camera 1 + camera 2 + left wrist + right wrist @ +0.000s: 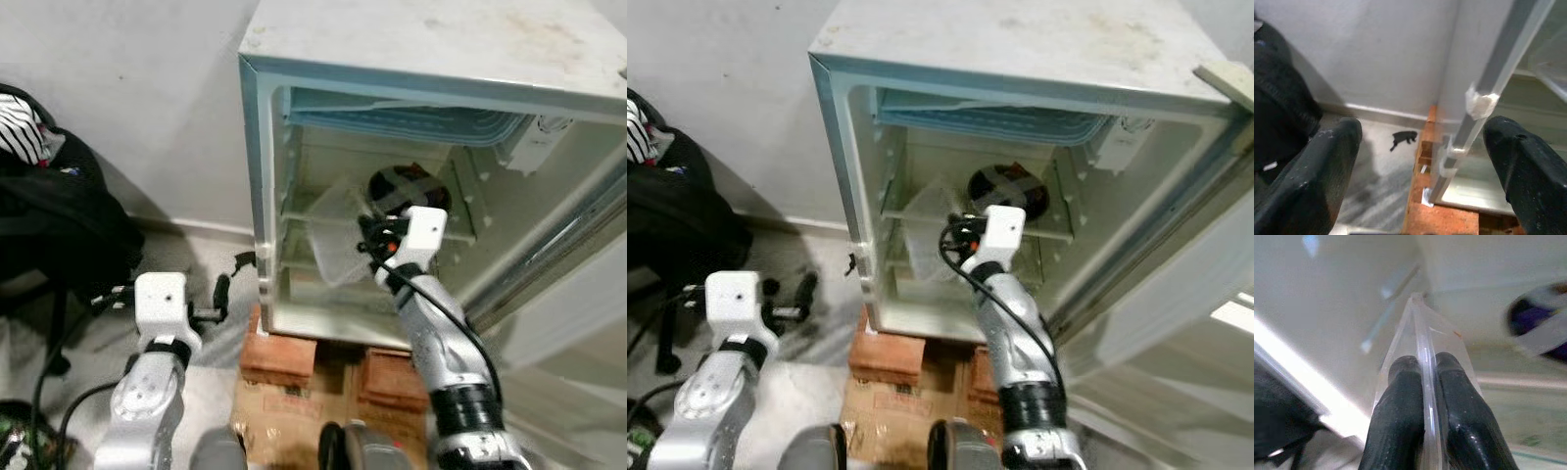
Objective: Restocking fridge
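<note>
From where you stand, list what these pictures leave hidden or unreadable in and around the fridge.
- Dark round item on the fridge shelf: right gripper partly covers it in the eye views; blurred in the right wrist view, so unidentifiable.
- Clear plastic panel: seen edge-on between the fingers; full shape unclear.
- Fridge's lower interior: blocked by the right arm.
- Left gripper: open beside the fridge.

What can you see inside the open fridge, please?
Inside the fridge, the right gripper has its fingers shut on a clear plastic bin. Behind it a dark round package sits on a shelf; the arm covers its lower part.
</note>
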Controlling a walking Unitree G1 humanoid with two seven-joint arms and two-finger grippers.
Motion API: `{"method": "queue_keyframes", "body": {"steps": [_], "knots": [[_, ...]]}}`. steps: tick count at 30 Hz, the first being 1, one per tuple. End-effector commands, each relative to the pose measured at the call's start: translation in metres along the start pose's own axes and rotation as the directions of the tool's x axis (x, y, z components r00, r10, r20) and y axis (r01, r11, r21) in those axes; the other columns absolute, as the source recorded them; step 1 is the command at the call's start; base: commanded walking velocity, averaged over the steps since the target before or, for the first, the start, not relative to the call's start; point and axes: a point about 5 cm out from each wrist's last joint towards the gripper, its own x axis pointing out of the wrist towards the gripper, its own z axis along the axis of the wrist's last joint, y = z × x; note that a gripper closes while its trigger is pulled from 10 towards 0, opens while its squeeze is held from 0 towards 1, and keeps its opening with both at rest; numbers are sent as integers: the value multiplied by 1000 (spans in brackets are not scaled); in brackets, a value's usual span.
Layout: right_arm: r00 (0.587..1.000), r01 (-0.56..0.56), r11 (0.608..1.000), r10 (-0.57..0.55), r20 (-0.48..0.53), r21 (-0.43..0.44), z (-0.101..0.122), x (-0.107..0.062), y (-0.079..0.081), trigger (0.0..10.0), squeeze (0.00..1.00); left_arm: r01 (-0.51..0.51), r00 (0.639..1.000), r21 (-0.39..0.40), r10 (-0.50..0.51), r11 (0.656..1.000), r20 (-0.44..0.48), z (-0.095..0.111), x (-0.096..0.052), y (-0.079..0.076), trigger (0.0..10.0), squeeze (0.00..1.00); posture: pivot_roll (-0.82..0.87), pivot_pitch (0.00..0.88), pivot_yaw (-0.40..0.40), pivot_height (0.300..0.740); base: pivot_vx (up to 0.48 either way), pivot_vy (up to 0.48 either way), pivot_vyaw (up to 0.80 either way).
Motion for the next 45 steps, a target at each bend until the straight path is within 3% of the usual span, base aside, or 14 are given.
{"method": "queue_keyframes", "body": {"steps": [1, 6, 9, 16, 19, 22, 34, 38, 42, 45], "knots": [[1000, -7, 1000, 8, -20, 25, -4, 4, 3, 10000, 0, -25, 1000, -12, 25, 1000, -6, 3, -8, 2, 10000, 0, 260, 218, -84, 740, 0, 0, 0], [999, -2, 990, 9, -49, 141, -4, 25, 16, 10000, 0, -103, 994, -86, 98, 991, -57, 3, -28, 5, 10000, 0, 331, 254, -96, 740, 0, 0, 0], [998, 46, 980, -38, -45, 195, 6, 46, 19, 10000, 0, -117, 991, -73, 111, 990, -76, 4, -40, 7, 10000, 0, 356, 270, -94, 740, 0, 0, 0], [977, 199, 951, -212, 28, 236, 44, 71, 15, 10000, 0, -105, 991, -62, 99, 993, -96, 6, -43, 5, 10000, 0, 375, 279, -84, 740, 0, 0, 0], [949, 293, 899, -314, 15, 325, 50, 74, 4, 10000, 0, -105, 990, -61, 99, 993, -101, 9, -43, 5, 10000, 0, 379, 276, -87, 740, 0, 0, 0], [942, 312, 888, -335, 12, 338, 51, 74, 2, 10000, 0, -106, 990, -60, 100, 992, -103, 9, -43, 5, 10000, 0, 382, 272, -90, 740, 0, 0, 0], [934, 331, 885, -357, 19, 328, 49, 72, -9, 10000, 0, -80, 991, -61, 73, 995, -113, 9, -43, 1, 10000, 0, 363, 260, -83, 740, 0, 0, 0], [946, 293, 904, -322, 46, 311, 51, 72, -11, 10000, 0, -70, 993, -66, 64, 995, -100, 11, -40, 2, 10000, 0, 351, 253, -81, 740, 0, 0, 0], [972, 181, 957, -209, 105, 226, 53, 71, -5, 10000, 0, -47, 996, -74, 42, 996, -74, 11, -35, 1, 10000, 0, 320, 231, -86, 740, 0, 0, 0], [975, 141, 967, -173, 137, 211, 53, 69, -6, 10000, 0, -41, 997, -81, 36, 996, -61, 11, -30, 0, 10000, 0, 296, 211, -90, 740, 0, 0, 0]]}}
